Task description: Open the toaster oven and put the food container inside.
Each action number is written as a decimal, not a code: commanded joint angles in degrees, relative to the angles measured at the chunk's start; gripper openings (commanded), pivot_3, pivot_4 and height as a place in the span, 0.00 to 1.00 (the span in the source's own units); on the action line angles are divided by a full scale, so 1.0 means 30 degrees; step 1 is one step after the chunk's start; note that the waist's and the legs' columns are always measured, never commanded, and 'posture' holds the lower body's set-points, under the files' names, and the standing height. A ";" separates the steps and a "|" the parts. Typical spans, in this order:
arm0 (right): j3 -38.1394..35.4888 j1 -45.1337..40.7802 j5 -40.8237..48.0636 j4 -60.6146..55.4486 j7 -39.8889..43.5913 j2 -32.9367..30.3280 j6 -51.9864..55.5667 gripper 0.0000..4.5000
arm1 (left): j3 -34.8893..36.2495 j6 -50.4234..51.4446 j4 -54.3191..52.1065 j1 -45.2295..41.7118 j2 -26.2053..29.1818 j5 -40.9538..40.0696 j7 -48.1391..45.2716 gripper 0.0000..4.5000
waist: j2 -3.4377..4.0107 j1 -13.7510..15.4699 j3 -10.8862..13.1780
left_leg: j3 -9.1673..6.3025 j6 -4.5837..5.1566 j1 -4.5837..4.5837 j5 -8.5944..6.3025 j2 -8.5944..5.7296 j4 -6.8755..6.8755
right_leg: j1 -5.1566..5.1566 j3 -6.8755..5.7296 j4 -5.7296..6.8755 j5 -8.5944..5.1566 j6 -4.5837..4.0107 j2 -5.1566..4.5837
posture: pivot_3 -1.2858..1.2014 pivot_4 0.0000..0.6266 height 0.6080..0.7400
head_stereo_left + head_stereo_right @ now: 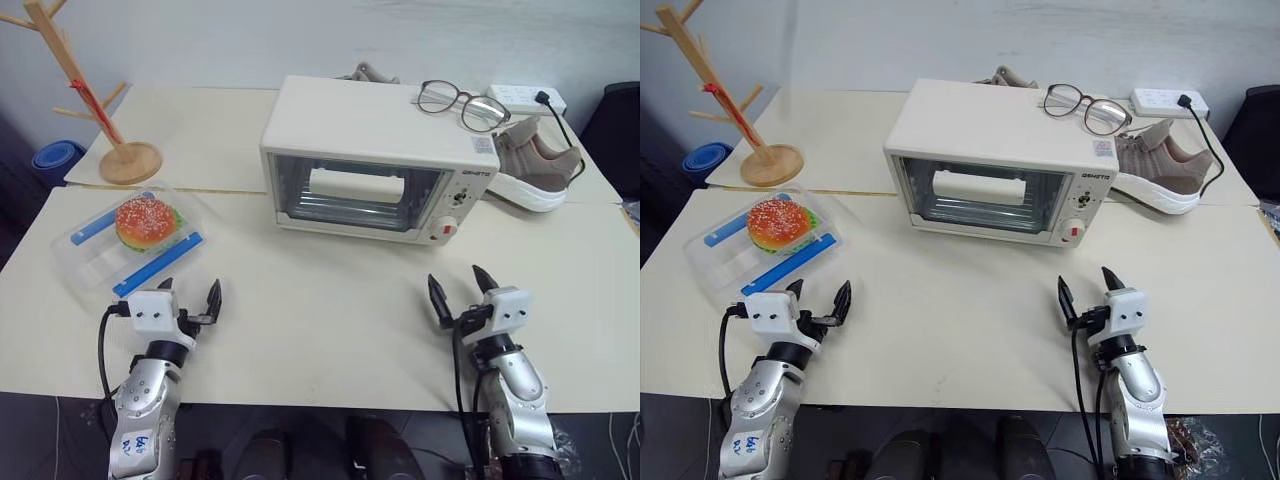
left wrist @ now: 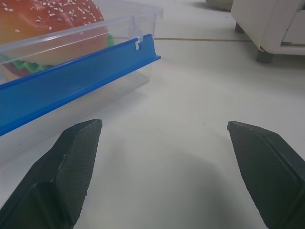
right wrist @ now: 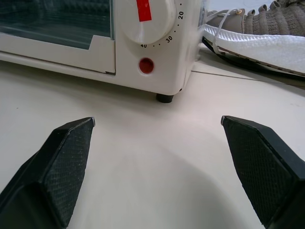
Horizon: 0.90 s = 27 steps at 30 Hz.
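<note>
Oven is shut at mid-table; container lies left. Both claws, left and right, are held wide, empty. Handle should be hooked squarely and pulled down.

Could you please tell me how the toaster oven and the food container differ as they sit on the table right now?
The toaster oven is a cream, opaque box with a glass door, shut; the food container is shallow, clear plastic with blue strips, a burger showing inside. The oven sits mid-table with glasses on top; the container lies to the left. Both rest on the table, ungripped.
</note>
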 commanded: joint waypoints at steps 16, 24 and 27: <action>0.2090 -0.4099 0.6644 -0.5734 0.8055 -0.6235 0.8275 0.99 | 0.2502 0.5475 -0.2907 -0.0721 1.0602 -1.1524 -1.3468 1.00 | 0.0047 -0.0023 0.0021 | -0.0044 0.0002 0.0008 0.0006 0.0023 0.0004 | 0.0009 -0.0017 0.0003 -0.0019 -0.0056 -0.0016 | 0.52 0.24 1.00; 0.2300 -0.6662 0.5630 -0.4314 0.7288 -0.5032 0.8700 0.99 | 0.1598 0.5835 -0.3236 -0.2384 0.9727 -1.1596 -1.3056 1.00 | 0.0049 0.0025 0.0023 | -0.0054 -0.0017 -0.0060 0.0004 0.0013 -0.0008 | -0.0035 -0.0035 -0.0052 -0.0015 -0.0050 -0.0017 | 0.52 0.24 1.00; 0.2504 -0.7126 0.5560 -0.3998 0.7898 -0.4603 0.8086 0.99 | 0.1421 0.5865 -0.3472 -0.2430 0.9266 -1.1445 -1.2766 1.00 | 0.0049 -0.0039 0.0023 | -0.0048 -0.0016 -0.0062 0.0004 0.0012 -0.0005 | -0.0042 -0.0032 -0.0044 -0.0013 -0.0046 -0.0013 | 0.52 0.24 1.00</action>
